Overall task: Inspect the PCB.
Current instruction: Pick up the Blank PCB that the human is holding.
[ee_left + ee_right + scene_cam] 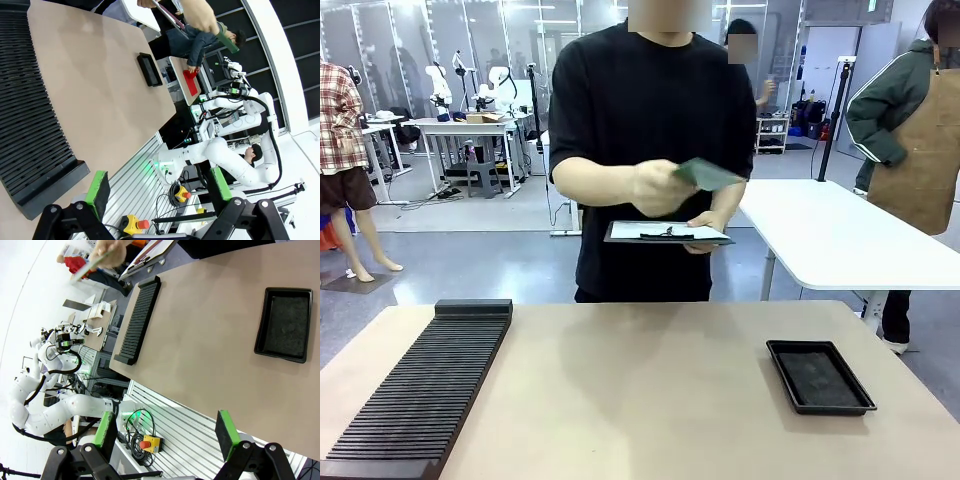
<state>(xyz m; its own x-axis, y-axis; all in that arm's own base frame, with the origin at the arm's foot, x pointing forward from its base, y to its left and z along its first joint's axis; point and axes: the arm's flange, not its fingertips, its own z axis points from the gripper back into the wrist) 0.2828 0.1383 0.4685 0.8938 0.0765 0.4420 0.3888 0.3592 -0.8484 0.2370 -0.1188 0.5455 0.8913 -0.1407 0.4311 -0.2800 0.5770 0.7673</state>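
Note:
The person at the far side holds the green PCB [708, 174] in one raised hand [655, 187], above a grey clipboard [667, 233] carried in the other hand. The PCB also shows blurred in the left wrist view [228, 41] and in the right wrist view [89, 266]. My left gripper [157, 187] is open with nothing between its green pads, hanging off the table's near edge. My right gripper [167, 429] is open too, empty, above the near edge of the table.
A shallow black tray [819, 376] lies at the table's right. A long black slotted rack [420, 386] runs along the left side. Between them stretches the bare tan tabletop [640, 390]. A white table [840, 235] stands behind at right, another person beside it.

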